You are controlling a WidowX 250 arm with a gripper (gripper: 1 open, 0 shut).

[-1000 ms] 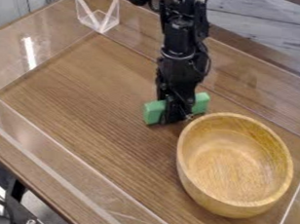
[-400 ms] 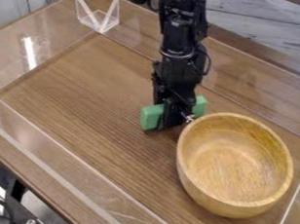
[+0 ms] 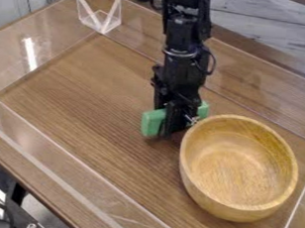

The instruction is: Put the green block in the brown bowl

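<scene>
1. Since the earliest frame the green block has shifted a little toward the lower left of the picture. It has hardly tipped: it lies across the gripper's base at nearly the same angle as a second ago, and shows about as long.
2. The gripper has moved with it, drifting slightly left and toward the viewer. The change from the middle frame to now is barely visible.
3. The black jaws point almost straight down and are closed narrowly on the green block, which sits pinched between them at the picture's centre. Most of its green shows on the left of the fingers, and only a sliver shows on the right.
4. Whether the block's lower edge is touching the wooden table or has just cleared it cannot be told from this view.
5. The brown bowl has not moved. It fills the lower right of the frame, its rim just beside the gripper, and its inside holds nothing.
6. The block is outside the bowl, just left of the rim's upper-left arc.
7. The arm rises from the gripper to the top centre of the frame.
8. The clear plastic stand in the upper left is where it was.
</scene>
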